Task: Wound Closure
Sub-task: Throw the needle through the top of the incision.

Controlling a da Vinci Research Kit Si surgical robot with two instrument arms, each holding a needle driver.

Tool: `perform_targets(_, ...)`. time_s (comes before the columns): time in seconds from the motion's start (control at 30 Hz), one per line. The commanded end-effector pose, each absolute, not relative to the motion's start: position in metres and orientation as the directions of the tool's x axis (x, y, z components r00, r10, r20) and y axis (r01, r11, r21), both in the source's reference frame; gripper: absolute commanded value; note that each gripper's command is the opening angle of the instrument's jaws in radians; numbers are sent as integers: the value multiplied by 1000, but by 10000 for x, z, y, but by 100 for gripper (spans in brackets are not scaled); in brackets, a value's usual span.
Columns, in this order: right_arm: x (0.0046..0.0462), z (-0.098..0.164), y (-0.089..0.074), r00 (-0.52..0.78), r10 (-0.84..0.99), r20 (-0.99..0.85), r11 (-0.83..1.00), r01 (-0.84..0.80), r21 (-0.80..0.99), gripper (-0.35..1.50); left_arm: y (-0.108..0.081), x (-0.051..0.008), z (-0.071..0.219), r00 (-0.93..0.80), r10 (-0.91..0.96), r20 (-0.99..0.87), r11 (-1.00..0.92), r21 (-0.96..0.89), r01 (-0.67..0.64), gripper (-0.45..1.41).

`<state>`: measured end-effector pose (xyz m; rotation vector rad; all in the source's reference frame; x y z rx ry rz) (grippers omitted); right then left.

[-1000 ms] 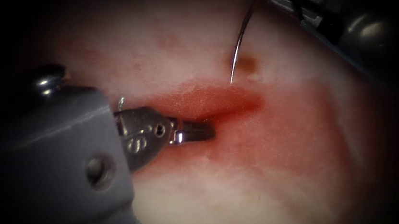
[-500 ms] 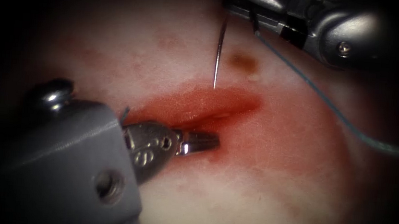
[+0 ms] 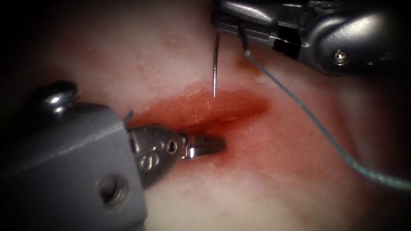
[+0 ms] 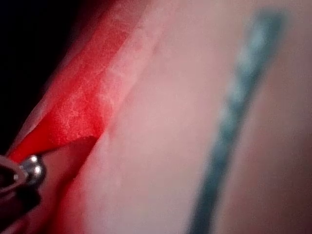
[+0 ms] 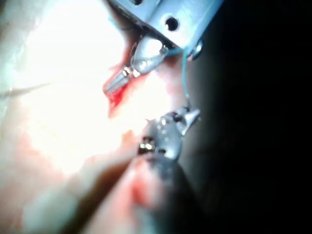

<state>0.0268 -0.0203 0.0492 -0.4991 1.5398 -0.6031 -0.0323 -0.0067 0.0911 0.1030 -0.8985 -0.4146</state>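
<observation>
Needle hanging point-down above the cut

At lower left my left tool (image 3: pixel 205 146) is resting pressed together, holding nothing, at the cut (image 3: pixel 216 109); at upper right my right tool (image 3: pixel 226 19) is pinching the needle (image 3: pixel 215 64) near its tail, thread (image 3: pixel 323 133) trailing right.

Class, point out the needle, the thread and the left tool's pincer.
needle (image 3: pixel 215 66), endoscope view, mid-shaft, above the cut.
thread (image 3: pixel 314 121), endoscope view, mid-strand, trailing right of the cut.
left tool's pincer (image 3: pixel 220 144), endoscope view, tip at the cut's lower edge.
</observation>
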Motion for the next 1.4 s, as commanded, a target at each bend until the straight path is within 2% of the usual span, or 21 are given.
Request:
perform_targets(0.03, 282, 488, -194, -77, -650, -756, 755, 45, -654, -8, -56, -326, 909, 548, -390, 741, 917, 255, 308, -45)
perform_targets(0.2, 283, 490, -195, -130, -664, -736, 734, 72, -675, -1, -56, -326, 908, 547, -390, 740, 917, 255, 308, -45)
perform_targets(0.3, 282, 491, -193, -153, -679, -718, 713, 97, -695, 12, -56, -326, 908, 547, -390, 740, 916, 255, 308, -45)
perform_targets(0.83, 274, 494, -193, -158, -681, -715, 707, 114, -698, 12, -56, -325, 907, 547, -390, 741, 917, 257, 307, -45)
perform_targets(1.4, 259, 479, -179, -117, -710, -694, 693, 58, -718, 10, -56, -325, 906, 547, -391, 740, 916, 257, 307, -45)
